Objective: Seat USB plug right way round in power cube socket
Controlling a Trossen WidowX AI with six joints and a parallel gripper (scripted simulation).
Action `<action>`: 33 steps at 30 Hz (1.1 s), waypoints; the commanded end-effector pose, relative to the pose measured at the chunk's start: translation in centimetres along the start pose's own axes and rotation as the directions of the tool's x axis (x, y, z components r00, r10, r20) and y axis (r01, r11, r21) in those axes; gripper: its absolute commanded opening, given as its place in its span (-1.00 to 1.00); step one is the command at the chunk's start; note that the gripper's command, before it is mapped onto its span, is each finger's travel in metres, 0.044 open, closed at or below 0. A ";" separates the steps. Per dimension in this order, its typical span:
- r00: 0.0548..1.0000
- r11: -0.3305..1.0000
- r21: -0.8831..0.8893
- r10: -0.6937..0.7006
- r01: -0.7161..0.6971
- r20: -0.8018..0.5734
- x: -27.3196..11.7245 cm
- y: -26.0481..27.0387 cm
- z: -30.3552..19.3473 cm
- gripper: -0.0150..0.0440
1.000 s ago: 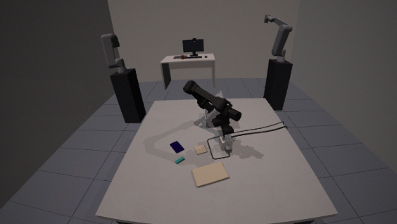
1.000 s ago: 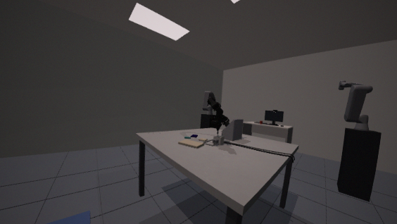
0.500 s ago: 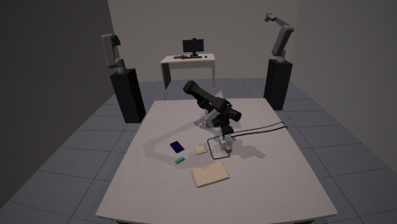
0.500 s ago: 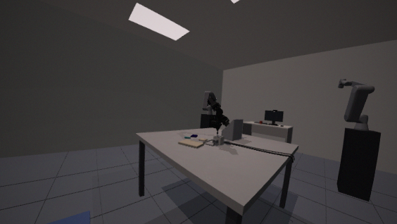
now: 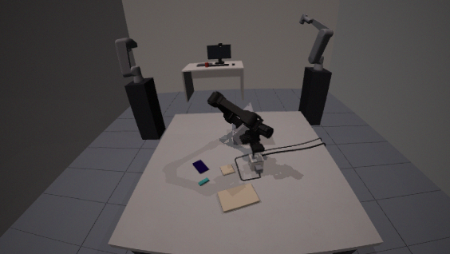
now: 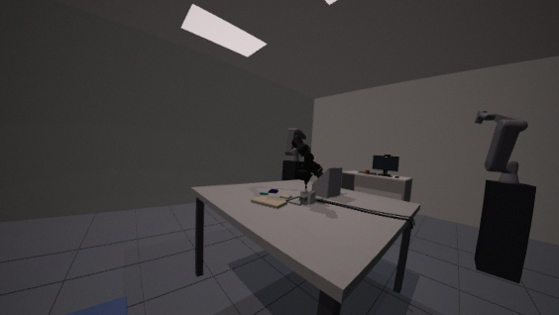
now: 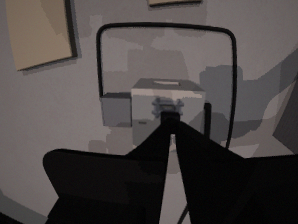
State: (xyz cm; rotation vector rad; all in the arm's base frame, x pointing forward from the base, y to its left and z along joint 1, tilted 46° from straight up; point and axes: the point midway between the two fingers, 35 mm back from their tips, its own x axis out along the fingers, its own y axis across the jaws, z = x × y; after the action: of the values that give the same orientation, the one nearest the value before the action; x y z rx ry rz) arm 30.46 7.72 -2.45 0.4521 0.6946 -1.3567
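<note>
Pretty dim room tbh, just pale ceiling panels glowing in the exterior shot. Soft layered shadows spread over the surface (image 5: 287, 216) (image 6: 297, 233) (image 7: 30, 130), reaching toward its left edge up top. Wrist view's murky, its near corners almost black, small details kinda mushy.
</note>
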 end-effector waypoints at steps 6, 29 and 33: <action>1.000 1.000 0.003 0.001 -0.001 0.006 0.2 0.0 0.0 -0.49; 1.000 1.000 0.003 0.001 -0.001 0.006 0.5 0.0 0.0 -0.49; 1.000 1.000 0.003 0.001 -0.001 0.006 0.5 0.0 0.0 -0.49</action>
State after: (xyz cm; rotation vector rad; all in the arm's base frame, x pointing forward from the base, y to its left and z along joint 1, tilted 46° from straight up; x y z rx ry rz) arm 30.49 7.43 -2.73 0.4579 0.6894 -1.3597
